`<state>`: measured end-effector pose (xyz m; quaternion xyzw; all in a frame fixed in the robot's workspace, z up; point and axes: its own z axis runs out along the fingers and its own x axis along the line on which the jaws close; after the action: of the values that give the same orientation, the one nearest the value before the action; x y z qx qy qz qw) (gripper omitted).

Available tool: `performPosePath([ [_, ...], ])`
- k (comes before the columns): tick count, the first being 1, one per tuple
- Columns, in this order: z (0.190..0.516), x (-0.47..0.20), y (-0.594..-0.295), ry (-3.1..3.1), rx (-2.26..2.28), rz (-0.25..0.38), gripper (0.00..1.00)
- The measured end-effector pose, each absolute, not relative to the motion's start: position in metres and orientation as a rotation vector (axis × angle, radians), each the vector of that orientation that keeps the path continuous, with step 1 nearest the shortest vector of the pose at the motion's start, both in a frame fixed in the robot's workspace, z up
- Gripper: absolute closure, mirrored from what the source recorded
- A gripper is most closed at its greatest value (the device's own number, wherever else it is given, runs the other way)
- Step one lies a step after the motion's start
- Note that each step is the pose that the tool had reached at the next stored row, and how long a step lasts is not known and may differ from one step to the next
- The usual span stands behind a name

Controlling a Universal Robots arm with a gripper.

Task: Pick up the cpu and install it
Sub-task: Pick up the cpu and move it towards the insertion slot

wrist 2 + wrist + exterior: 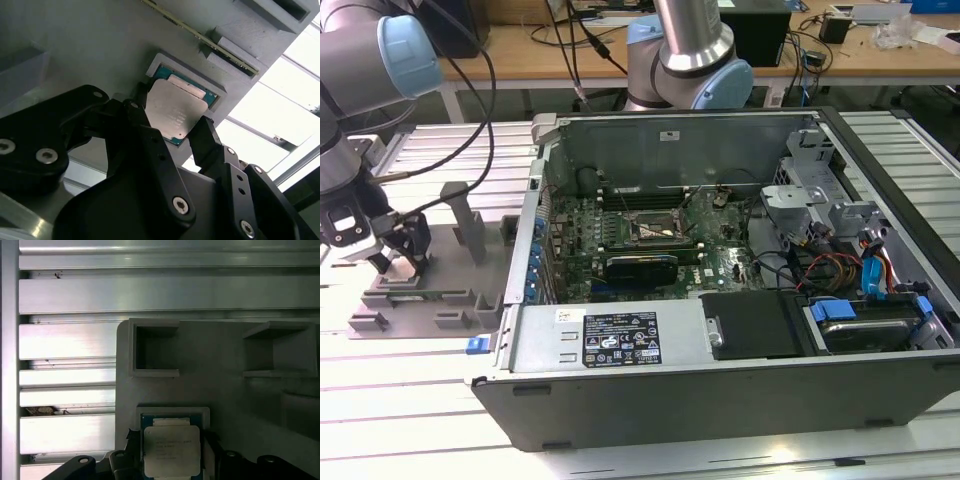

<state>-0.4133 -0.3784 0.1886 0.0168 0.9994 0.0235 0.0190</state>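
In the exterior view a slatted aluminium table (380,400) carries an open computer case (740,390). Its motherboard (620,230) is exposed, with the dark socket (655,230) near the board's middle. Wooden benches (520,50) strung with cables line the room at twelve o'clock. At nine o'clock from the case lies a grey tray (420,300) with upright blocks. The arm (380,50) reaches down over it, and the gripper (400,250) is low at the tray's nine o'clock end, well apart from the socket.

The second wrist view brings in the cpu (175,107). It lies flat in a square recess of the tray (100,45), silver top up, and the gripper (169,114) straddles two opposite edges. I cannot tell whether it is clamped on the chip or loose around it.

The first wrist view adds the table's slats (65,340) just beside the tray (225,390). Two empty box-shaped pockets lie beyond the cpu (171,450), which sits inside the gripper (171,440).
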Motion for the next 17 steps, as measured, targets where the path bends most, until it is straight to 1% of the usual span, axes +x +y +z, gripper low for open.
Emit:
performPosePath([
  [8,0.1871,-0.4132,-0.3784,3.102,0.052,0.073,0.4],
  [9,0.187,-0.4132,-0.3784,3.102,0.052,0.073,0.41],
  [10,0.187,-0.4132,-0.3784,3.103,0.052,0.073,0.45],
  [14,0.1873,-0.4131,-0.3783,3.102,0.052,0.073,0.45],
  [17,0.1963,-0.4132,-0.3784,3.102,0.052,0.073,0.45],
])
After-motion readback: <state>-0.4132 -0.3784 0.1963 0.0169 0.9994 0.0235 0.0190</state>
